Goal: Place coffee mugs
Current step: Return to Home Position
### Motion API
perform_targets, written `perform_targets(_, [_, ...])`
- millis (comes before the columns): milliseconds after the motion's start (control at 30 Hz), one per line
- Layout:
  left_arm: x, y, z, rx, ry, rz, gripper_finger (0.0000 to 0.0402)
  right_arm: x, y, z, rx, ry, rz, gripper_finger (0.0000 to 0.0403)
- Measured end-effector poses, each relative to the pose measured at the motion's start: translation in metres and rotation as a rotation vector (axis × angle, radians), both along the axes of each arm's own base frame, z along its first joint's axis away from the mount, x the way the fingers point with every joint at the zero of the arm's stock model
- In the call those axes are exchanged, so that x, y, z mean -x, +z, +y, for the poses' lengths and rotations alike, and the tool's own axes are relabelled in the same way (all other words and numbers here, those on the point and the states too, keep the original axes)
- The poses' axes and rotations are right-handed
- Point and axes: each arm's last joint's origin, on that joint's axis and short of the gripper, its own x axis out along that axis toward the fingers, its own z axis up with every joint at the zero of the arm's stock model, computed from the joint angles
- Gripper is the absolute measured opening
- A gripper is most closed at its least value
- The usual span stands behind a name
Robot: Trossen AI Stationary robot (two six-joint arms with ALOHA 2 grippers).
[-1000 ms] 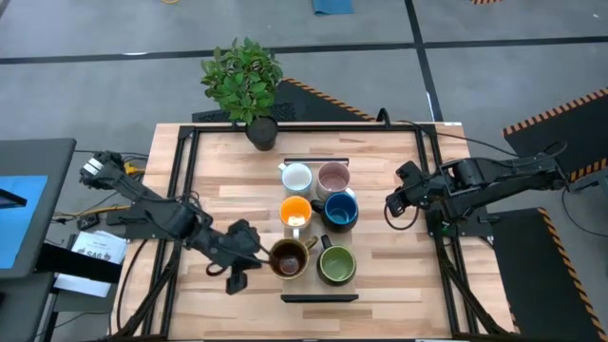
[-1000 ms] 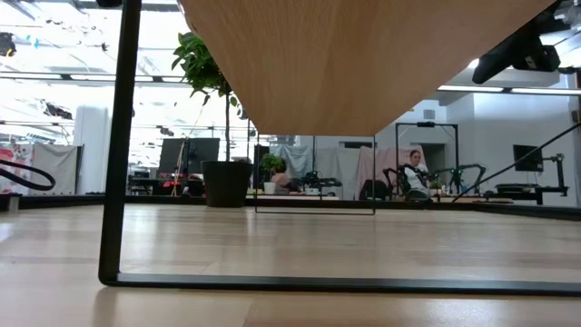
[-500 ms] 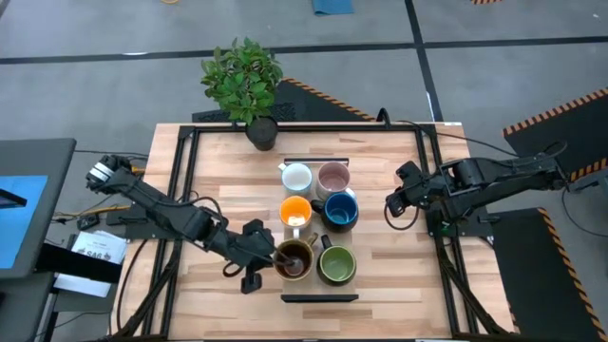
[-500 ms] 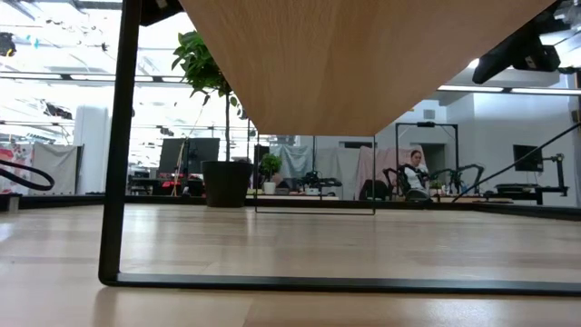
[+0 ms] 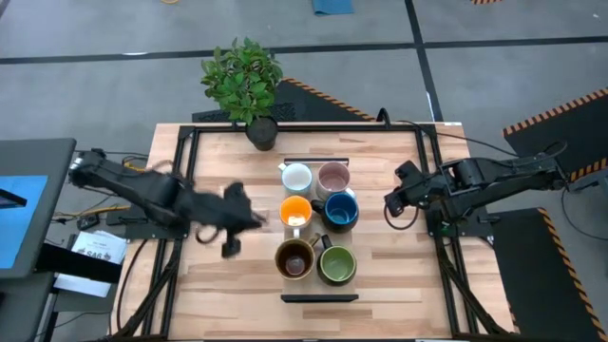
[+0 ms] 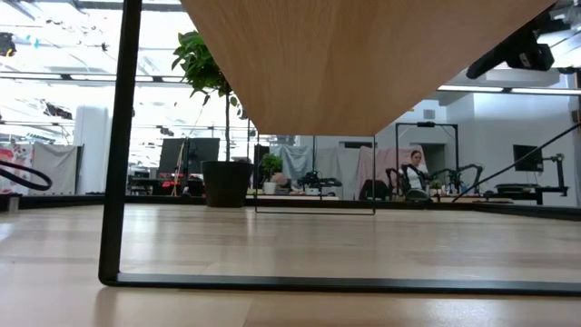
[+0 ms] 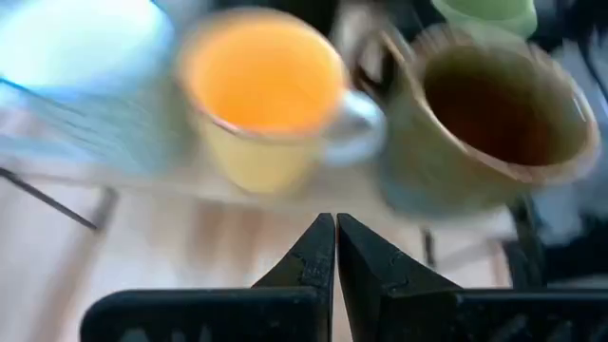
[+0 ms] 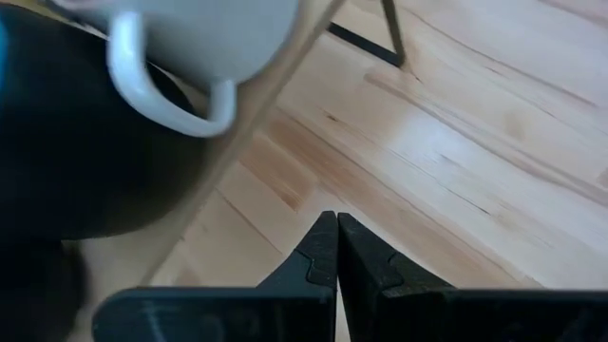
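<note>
Six mugs stand in three rows of two on a raised wooden stand (image 5: 370, 280): white (image 5: 296, 178) and pinkish-mauve (image 5: 333, 178) at the far end, orange (image 5: 295, 211) and dark blue (image 5: 341, 211) in the middle, brown (image 5: 294, 258) and green (image 5: 336, 265) nearest. My left gripper (image 5: 255, 219) is shut and hovers just left of the orange mug, touching nothing. In the left wrist view the shut fingers (image 7: 335, 247) point at the orange mug (image 7: 261, 90) and the brown mug (image 7: 489, 114). My right gripper (image 5: 389, 205) waits shut, right of the dark blue mug.
A potted plant (image 5: 245, 81) stands at the table's far edge, its dark pot (image 6: 227, 182) also in the low view. Black frame bars (image 5: 318, 297) mark the stand's near and far ends. Bare wood lies left and right of the mugs.
My left gripper first moved right, up against the brown mug's left side. It then drew back quickly toward the table's left and far edge and now sits beside the orange mug. The brown mug has shifted a little to the right; the other mugs stand where they were.
</note>
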Motion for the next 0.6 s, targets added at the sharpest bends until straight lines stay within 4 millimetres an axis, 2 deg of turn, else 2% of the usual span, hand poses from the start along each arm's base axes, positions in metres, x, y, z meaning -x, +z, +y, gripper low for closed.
perform_targets(100, [0.011,-0.001,0.026,0.023,0.035,-0.158,0.0000,-0.003,0.002,0.000,0.006,0.013,-0.032,0.0024])
perform_targets(300, [0.031,-0.036,0.066,0.100,0.087,-0.488,0.0000,-0.006,0.005,0.001,0.060,0.092,-0.060,0.0024])
perform_targets(433, [0.043,-0.061,0.074,0.120,0.136,-0.588,0.0000,-0.006,0.005,0.003,0.077,0.186,-0.045,0.0024])
perform_targets(600, [0.057,-0.088,0.068,0.112,0.201,-0.619,0.0000,-0.006,0.004,0.004,0.050,0.219,-0.043,0.0024])
